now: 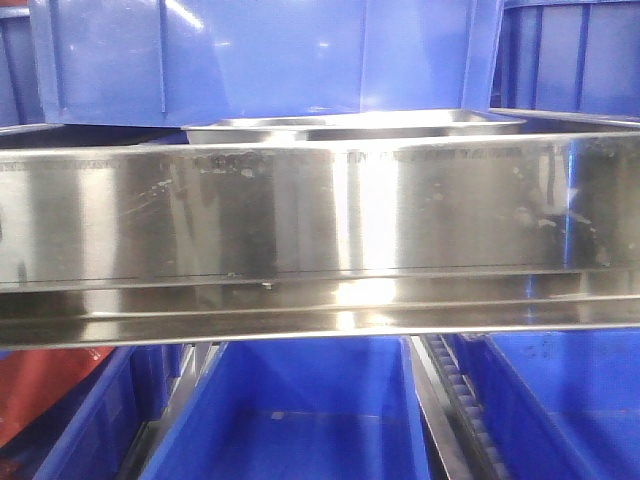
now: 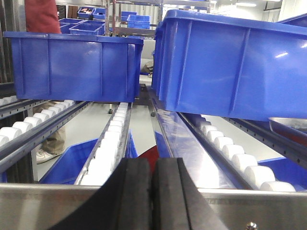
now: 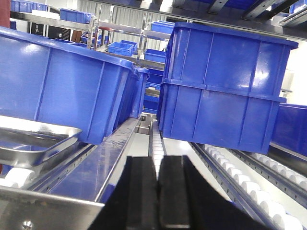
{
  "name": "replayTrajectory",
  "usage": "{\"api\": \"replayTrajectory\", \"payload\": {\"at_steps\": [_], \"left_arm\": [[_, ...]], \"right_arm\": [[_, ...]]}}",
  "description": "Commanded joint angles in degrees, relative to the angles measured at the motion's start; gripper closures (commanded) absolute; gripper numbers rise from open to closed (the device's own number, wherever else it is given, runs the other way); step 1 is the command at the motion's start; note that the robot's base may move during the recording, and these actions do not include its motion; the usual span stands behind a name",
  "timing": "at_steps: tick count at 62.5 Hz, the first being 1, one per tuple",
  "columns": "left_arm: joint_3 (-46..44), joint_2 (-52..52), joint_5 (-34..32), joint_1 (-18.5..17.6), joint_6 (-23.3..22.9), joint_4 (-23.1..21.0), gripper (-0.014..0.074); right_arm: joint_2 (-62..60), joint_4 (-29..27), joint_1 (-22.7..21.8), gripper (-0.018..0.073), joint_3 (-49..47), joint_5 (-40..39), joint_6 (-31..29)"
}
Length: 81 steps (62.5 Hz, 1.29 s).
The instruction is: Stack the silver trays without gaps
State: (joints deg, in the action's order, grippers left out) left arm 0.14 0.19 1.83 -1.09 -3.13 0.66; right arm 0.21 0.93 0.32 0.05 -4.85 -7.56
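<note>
On the left, the left hand (image 2: 152, 172) hangs low at the near edge of the shelf. Its two black pads are pressed flat together with nothing between them. It looks parked rather than working, since no tray is within its reach. Ahead of it, white rollers (image 2: 230, 153) run away under two blue bins (image 2: 72, 64). The lanes slope so that loads can slide to the near edge.

In the middle sits the silver tray (image 1: 350, 125), on the shelf just behind the shelf rail (image 1: 320, 210). The rail seems to act as a stop that keeps the tray from rolling off. The tray lies between the two hands, and neither hand touches it.

On the right, the right hand (image 3: 158, 167) is likewise pinched closed on nothing. It points down a lane beside two stacked bins.

The front view shows only the tray's rim peeking above the rail, and neither hand. The left wrist view catches just a corner of the tray (image 2: 290, 125) at its right edge. The right wrist view shows the most: the tray's (image 3: 33, 139) out-turned rim, rounded corner and shallow inside, resting on the rollers at its left. None of the views shows whether it is one tray or several nested, so I judge the stacking not yet begun.
</note>
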Motion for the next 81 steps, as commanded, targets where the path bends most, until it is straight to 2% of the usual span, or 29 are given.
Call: {"api": "replayTrajectory", "payload": {"at_steps": [1, 29, 36, 68, 81], "left_arm": [[-0.14, -0.19, -1.18, 0.1, 0.01, -0.01, 0.0613], [-0.14, -0.19, -1.18, 0.1, 0.01, -0.01, 0.0613], [-0.14, -0.19, -1.18, 0.1, 0.01, 2.22, 0.0613], [-0.14, -0.19, -1.43, 0.1, 0.01, 2.17, 0.0613], [-0.14, -0.19, -6.8, 0.1, 0.01, 0.94, 0.0613]], "right_arm": [[-0.21, 0.46, 0.17, 0.062, -0.05, -1.2, -0.4], [-0.21, 0.46, 0.17, 0.062, -0.05, -1.2, -0.4], [-0.21, 0.46, 0.17, 0.062, -0.05, -1.2, -0.4], [-0.21, 0.46, 0.19, 0.062, -0.05, -2.21, -0.4], [-0.21, 0.0, 0.19, 0.062, -0.05, -6.92, -0.4]]}}
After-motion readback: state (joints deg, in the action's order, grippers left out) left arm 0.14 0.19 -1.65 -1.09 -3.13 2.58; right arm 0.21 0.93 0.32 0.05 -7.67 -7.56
